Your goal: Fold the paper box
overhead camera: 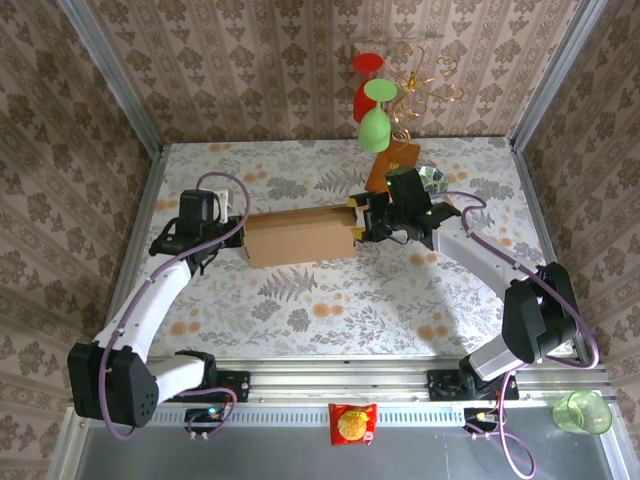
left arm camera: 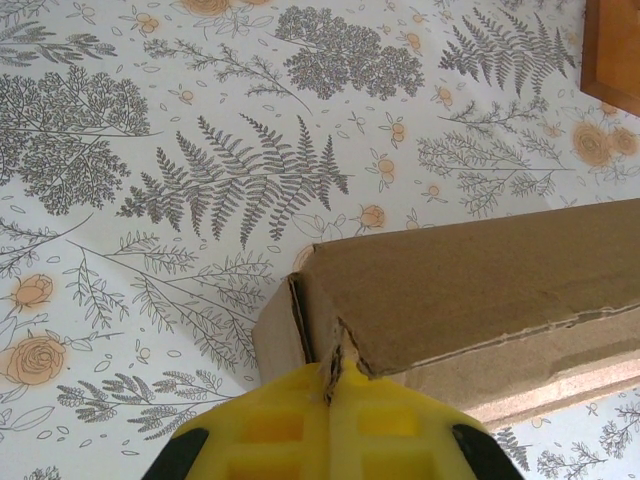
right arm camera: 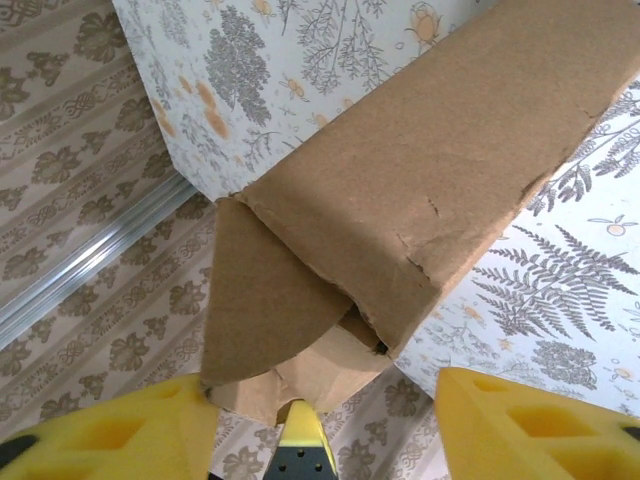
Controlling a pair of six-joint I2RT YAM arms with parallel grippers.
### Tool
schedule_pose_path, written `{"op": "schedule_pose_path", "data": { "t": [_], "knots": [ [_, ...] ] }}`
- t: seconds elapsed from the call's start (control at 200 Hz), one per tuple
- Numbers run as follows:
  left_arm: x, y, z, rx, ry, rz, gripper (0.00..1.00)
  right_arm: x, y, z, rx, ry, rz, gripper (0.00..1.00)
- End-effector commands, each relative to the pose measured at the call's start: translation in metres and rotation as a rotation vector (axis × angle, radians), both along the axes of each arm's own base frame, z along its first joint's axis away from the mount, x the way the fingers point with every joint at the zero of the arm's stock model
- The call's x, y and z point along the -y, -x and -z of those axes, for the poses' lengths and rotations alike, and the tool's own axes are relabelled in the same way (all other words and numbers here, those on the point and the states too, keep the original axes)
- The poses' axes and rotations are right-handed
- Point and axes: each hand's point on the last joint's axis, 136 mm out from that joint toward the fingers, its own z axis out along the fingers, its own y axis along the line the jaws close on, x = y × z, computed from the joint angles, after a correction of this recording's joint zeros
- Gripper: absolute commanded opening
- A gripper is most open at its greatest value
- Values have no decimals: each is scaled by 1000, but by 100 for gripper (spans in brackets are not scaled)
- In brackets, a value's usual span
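Centre-left, top view: left gripper (overhead camera: 241, 237), fingers (left arm camera: 290, 430) pinched together on a torn corner of the box (overhead camera: 300, 236). The box lies mid-frame on the table (overhead camera: 300, 310), long axis left to right. At its right end: right gripper (overhead camera: 356, 221), fingers (right arm camera: 110, 430) spread apart, the end flap between them.

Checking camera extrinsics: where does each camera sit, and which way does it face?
Top external: above and behind the bases, looking down on the floral table; both arms show, with the paper box between them.
Left wrist: on the left arm, looking past the left gripper at a box corner; yellow fingers shut on the cardboard edge.
Right wrist: on the right arm, looking past the right gripper at the box's end flap; yellow fingers apart.
Shared: all three see the box and the table.
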Motion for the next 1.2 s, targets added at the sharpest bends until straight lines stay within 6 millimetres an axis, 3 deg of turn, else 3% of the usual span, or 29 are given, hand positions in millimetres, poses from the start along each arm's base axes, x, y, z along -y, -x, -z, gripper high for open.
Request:
{"op": "schedule_pose_path", "data": {
  "t": [0.0, 0.055, 0.12, 0.34, 0.445, 0.59, 0.855, 1.06, 1.195],
  "knots": [
    [2, 17, 13, -121, 11, -11, 15, 5, 11, 31, -78, 48, -15, 53],
    [4, 18, 5, -124, 53, -25, 34, 8, 13, 37, -87, 60, -20, 50],
    [10, 21, -9, -127, 129, -37, 46, 10, 15, 43, -96, 73, -26, 49],
    [25, 34, -49, -186, 405, -97, 63, 17, 20, 53, -111, 115, -38, 42],
    [20, 37, -57, -214, 501, -173, 64, 17, 21, 56, -115, 123, -47, 41],
    [15, 26, -56, -247, 603, -218, 61, 18, 22, 59, -119, 130, -51, 38],
    [5, 21, -18, -327, 529, -248, 54, 22, 26, 63, -128, 138, -53, 37],
    [11, 24, 13, -379, 551, -244, 24, 27, 30, 67, -129, 165, -71, 33],
    [12, 34, 26, -404, 539, -239, 11, 39, 34, 71, -104, 216, -106, 29]
  ]
}}
